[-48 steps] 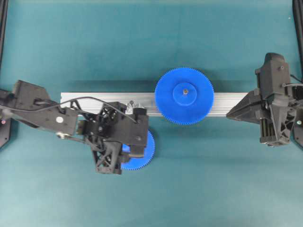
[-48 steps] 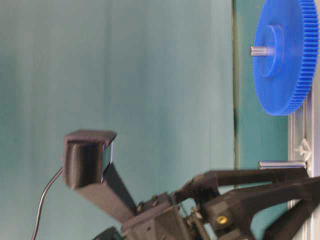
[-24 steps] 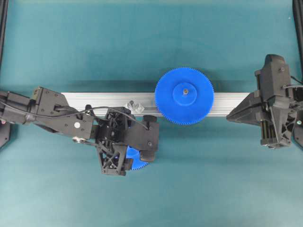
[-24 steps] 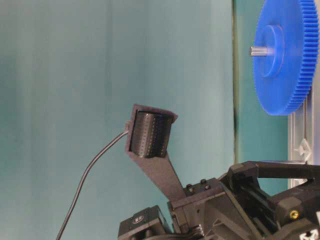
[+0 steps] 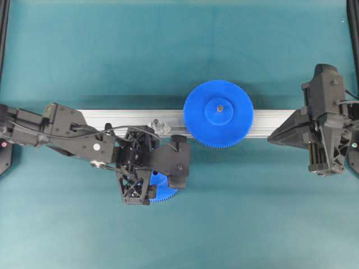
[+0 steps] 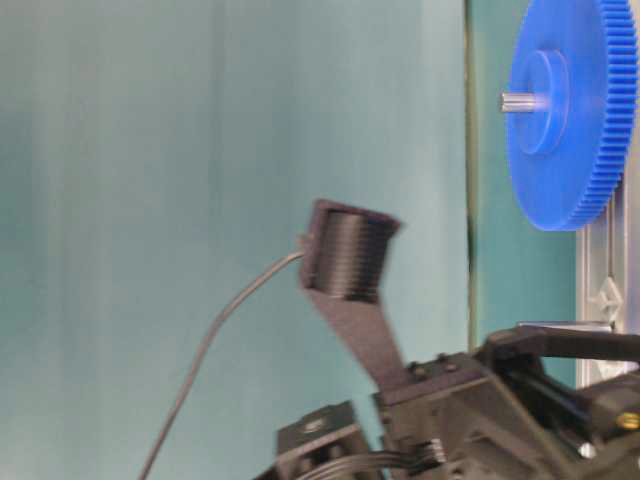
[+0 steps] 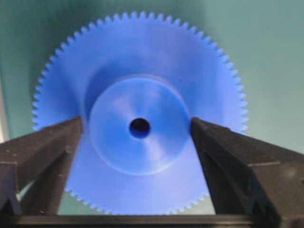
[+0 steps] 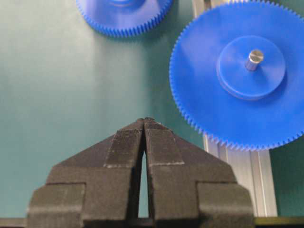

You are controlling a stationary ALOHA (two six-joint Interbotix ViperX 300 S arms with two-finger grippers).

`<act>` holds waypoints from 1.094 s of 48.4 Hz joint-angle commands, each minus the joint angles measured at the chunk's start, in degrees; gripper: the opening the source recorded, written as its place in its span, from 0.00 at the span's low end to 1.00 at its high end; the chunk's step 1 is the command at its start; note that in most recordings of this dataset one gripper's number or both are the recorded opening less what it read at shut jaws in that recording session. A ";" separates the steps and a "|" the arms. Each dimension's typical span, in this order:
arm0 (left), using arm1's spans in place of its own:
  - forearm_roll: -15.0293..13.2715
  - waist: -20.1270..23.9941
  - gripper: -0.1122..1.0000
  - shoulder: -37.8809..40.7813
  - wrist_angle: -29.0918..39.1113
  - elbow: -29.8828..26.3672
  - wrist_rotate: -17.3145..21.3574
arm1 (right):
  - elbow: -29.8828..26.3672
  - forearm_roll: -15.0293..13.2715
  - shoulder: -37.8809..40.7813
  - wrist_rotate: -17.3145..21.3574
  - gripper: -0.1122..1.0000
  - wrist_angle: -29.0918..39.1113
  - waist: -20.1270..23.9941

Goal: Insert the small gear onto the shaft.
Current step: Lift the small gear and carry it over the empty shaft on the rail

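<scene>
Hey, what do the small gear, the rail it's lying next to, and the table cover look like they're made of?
Small gear: looks like moulded plastic, uniform blue with a soft satin sheen on the hub.
Rail: probably extruded aluminium, silvery grey with straight lengthwise grooves.
Table cover: matte teal, no glare; a mat or cloth, hard to say which.

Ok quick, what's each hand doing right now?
Left hand: open, fingers either side of the small gear's hub, not gripping.
Right hand: closed, empty.
</scene>
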 commanded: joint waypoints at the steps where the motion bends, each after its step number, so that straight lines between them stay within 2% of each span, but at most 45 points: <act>1: 0.18 0.00 0.92 -0.26 -0.18 -0.88 0.00 | -0.44 0.09 -0.26 0.62 0.16 -0.70 0.26; 15: 0.09 0.00 0.92 0.18 0.26 -1.05 0.00 | 0.44 0.09 -0.53 3.34 0.16 -1.85 0.26; 23: 0.18 0.00 0.92 0.09 1.85 -1.23 -0.44 | 0.62 0.09 -0.79 3.60 0.16 -2.55 0.26; 29: 0.09 0.00 0.87 -0.09 3.96 -1.76 -0.35 | 0.79 0.00 -1.14 3.60 0.16 -2.81 0.26; 35: 0.18 0.09 0.74 -0.88 5.10 -2.37 0.00 | 0.88 0.00 -1.58 3.60 0.16 -2.81 0.26; 53: 0.18 0.09 0.74 -5.98 8.09 -4.83 0.18 | 2.20 0.00 -5.45 3.69 0.16 -2.81 0.26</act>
